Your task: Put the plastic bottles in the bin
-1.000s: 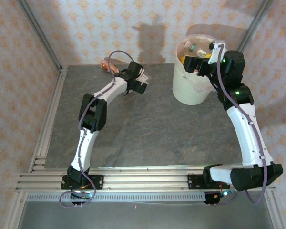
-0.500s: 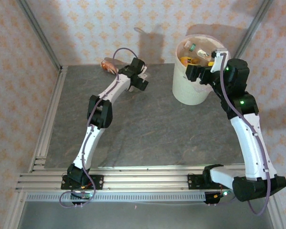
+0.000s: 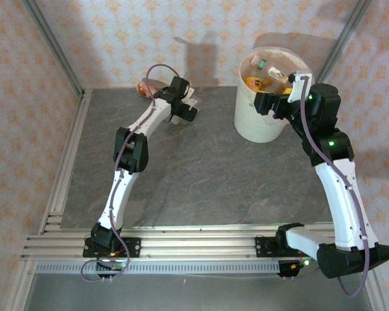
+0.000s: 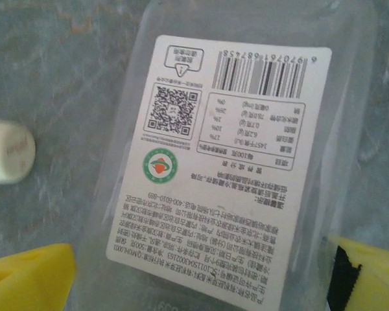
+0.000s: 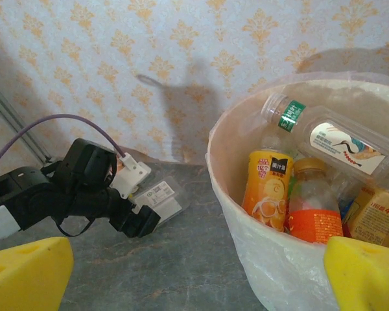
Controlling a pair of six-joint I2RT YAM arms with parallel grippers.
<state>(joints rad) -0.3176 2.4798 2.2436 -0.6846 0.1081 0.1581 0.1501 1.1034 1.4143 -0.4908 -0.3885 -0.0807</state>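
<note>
Your left gripper (image 4: 198,278) is wide apart, with the clear bottle (image 4: 233,168) lying flat in the gap, its long side pointing straight ahead. Squeeze across it.

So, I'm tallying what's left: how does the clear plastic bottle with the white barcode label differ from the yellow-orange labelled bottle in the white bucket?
The clear plastic bottle with the white barcode label lies flat on the grey table, outside the round white plastic bucket; the yellow-orange labelled bottle stands upright inside it. The first's label is white with black print; the second's is yellow-orange. Both are small plastic drink bottles.
</note>
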